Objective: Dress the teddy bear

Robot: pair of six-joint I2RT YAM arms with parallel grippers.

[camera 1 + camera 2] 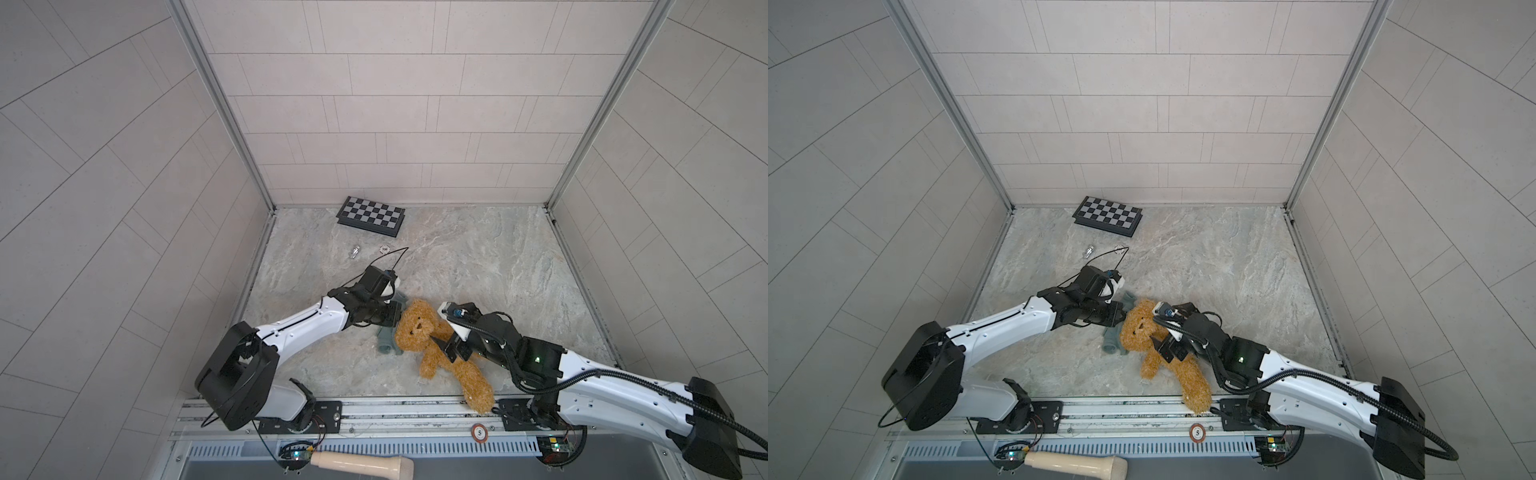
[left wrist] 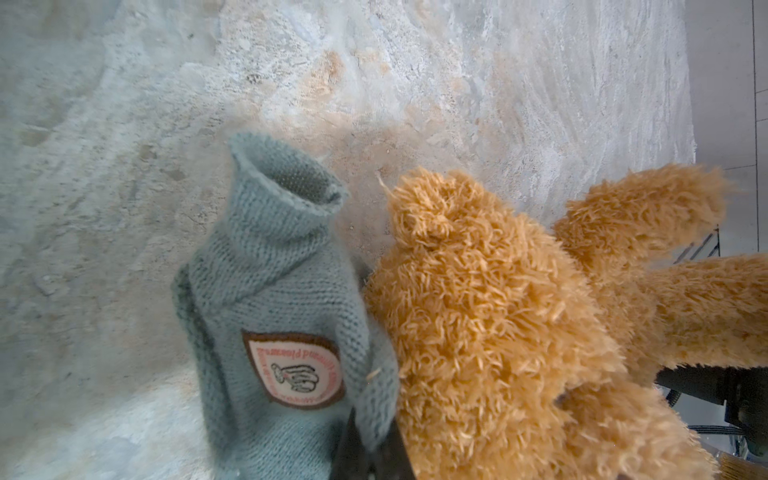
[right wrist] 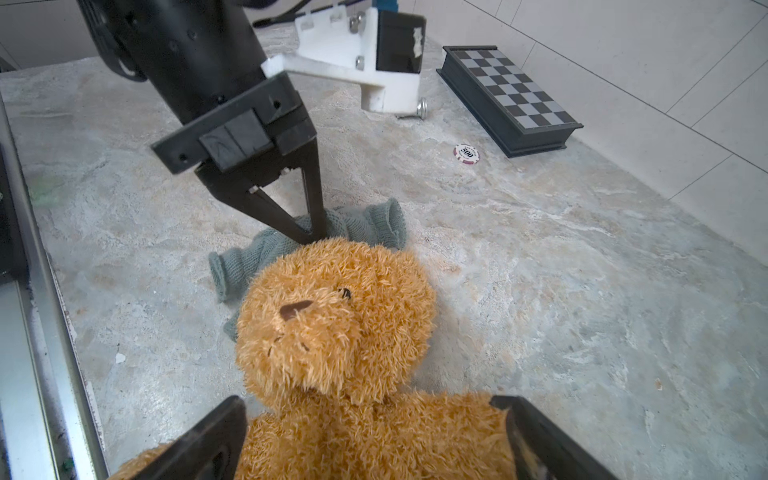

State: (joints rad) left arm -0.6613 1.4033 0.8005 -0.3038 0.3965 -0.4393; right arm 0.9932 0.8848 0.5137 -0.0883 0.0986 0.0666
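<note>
The golden-brown teddy bear [image 1: 419, 328] [image 1: 1142, 328] lies on its back on the stone tabletop, head toward the left arm and one leg over the front rail. A grey-blue knit sweater [image 1: 386, 343] [image 2: 270, 270] with a round patch lies crumpled beside and under its head. My left gripper [image 1: 397, 318] [image 2: 374, 440] [image 3: 311, 237] is shut on a fold of the sweater's edge right at the bear's head. My right gripper [image 1: 446, 349] [image 3: 370, 409] stands open, one finger on each side of the bear's [image 3: 332, 320] upper chest, pinching nothing.
A folded chessboard box [image 1: 371, 216] lies at the back wall. In front of it lie a poker chip [image 1: 385, 249] and a small silvery piece [image 1: 354, 252]. Another chip [image 1: 478, 431] sits on the front rail and a wooden handle [image 1: 361, 464] below it.
</note>
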